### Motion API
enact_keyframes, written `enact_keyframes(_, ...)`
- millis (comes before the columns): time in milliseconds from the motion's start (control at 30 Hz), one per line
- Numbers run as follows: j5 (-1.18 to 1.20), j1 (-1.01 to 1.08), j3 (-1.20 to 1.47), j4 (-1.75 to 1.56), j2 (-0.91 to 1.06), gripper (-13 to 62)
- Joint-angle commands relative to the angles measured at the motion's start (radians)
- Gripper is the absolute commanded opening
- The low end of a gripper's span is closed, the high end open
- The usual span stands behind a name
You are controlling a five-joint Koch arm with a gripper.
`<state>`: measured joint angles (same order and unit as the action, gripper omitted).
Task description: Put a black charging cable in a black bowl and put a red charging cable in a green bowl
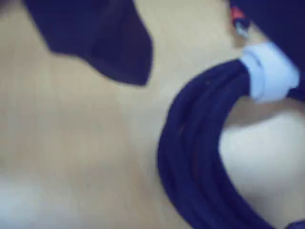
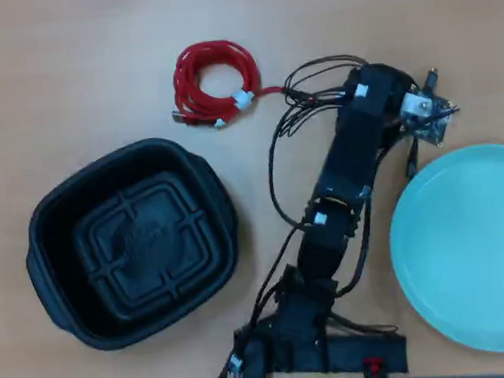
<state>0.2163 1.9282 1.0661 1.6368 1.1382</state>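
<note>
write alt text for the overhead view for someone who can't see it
A black robot arm reaches across a wooden table, between an empty black bowl on the left and an empty green bowl on the right. A coiled red charging cable lies on the table above the black bowl.

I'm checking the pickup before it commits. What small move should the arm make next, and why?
Probably ease the gripper down and a little toward the black coiled cable with the white tie, so the coil sits between the jaws before closing. In the wrist view one dark jaw hangs over bare wooden table beside the coil, nothing gripped. The black ribbed plastic bowl is empty.
</note>
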Motion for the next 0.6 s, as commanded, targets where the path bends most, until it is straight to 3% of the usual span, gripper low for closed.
enact_keyframes(0,0.032,0.011,-0.064,0.044,-0.021,41.1)
enact_keyframes(233,0.118,0.006,-0.034,0.038,-0.080,41.1)
enact_keyframes(567,0.054,-0.043,-0.032,0.034,-0.170,41.1)
